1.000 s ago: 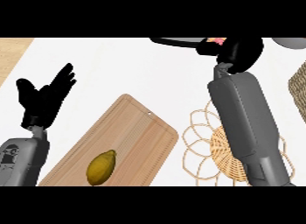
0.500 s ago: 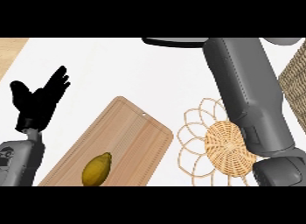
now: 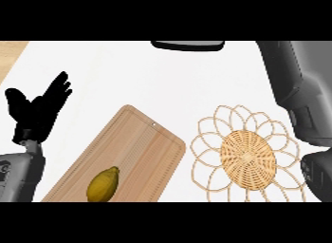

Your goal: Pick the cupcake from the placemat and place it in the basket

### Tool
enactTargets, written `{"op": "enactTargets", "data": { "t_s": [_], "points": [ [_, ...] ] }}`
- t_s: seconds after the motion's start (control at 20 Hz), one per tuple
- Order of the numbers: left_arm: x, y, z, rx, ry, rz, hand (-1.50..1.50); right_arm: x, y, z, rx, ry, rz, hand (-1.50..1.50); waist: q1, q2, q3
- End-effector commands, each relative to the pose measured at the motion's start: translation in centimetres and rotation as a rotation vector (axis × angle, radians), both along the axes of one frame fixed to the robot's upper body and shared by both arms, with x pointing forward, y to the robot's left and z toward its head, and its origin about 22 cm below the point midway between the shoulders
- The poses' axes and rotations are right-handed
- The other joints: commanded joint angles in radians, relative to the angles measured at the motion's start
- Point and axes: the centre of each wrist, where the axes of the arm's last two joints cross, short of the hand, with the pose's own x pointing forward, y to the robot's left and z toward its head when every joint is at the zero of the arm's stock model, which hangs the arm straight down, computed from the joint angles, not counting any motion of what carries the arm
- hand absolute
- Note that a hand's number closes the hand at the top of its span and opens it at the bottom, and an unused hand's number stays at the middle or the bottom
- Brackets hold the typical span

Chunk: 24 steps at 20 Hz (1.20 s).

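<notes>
The woven placemat [image 3: 247, 153], with a dense round middle and a looped wire edge, lies bare at the lower right. No cupcake shows on it or anywhere else in the head view. No basket shows either. My right forearm [image 3: 305, 95] runs up the right side past the placemat and leaves the picture at the top, so the right hand is out of sight. My left hand [image 3: 36, 111] rests open at the left edge, fingers up, holding nothing.
A wooden cutting board [image 3: 133, 152] lies slantwise at the lower middle with a yellow lemon [image 3: 103, 184] on its near end. A dark rounded object [image 3: 188, 45] pokes in at the top edge. A wood-coloured strip [image 3: 1, 57] borders the white counter at the far left.
My right arm has swung up and to the right; its hand, with something pinkish in it a second ago, has left the top of the view. The left hand has hardly moved.
</notes>
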Motion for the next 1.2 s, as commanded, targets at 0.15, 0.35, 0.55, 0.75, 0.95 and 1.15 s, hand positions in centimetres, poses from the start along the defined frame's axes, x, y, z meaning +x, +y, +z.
{"op": "enactTargets", "data": {
  "t_s": [0.15,0.35,0.55,0.75,0.95,1.15],
  "points": [
    [-0.2,0.1,0.4,0.009,-0.003,0.010,0.00,0.7,-5.1,2.4,0.059,0.026,-0.263,1.50,-0.009,-0.003,0.001],
    [-0.3,-0.2,-0.1,0.005,-0.010,-0.003,0.00,0.7,-9.0,2.4,0.049,0.035,-0.362,1.50,-0.010,0.002,0.001],
    [-1.5,0.7,-0.6,0.001,0.011,0.029,0.00,0.9,-8.9,-0.1,0.068,0.052,-0.397,1.50,-0.030,-0.014,0.002],
    [-1.1,1.3,-1.1,-0.009,0.023,0.053,0.00,0.4,-12.4,-1.2,0.078,0.064,-0.365,1.50,-0.050,-0.016,0.002],
    [-2.1,2.6,-0.6,0.003,0.015,0.058,0.00,0.0,-13.9,-3.2,0.069,0.093,-0.370,1.50,-0.058,-0.022,0.002],
    [-0.5,1.2,0.6,0.009,0.022,0.066,0.00,-0.9,-15.8,-7.7,0.098,0.056,-0.364,1.50,-0.070,-0.023,0.003]
  ]
}}
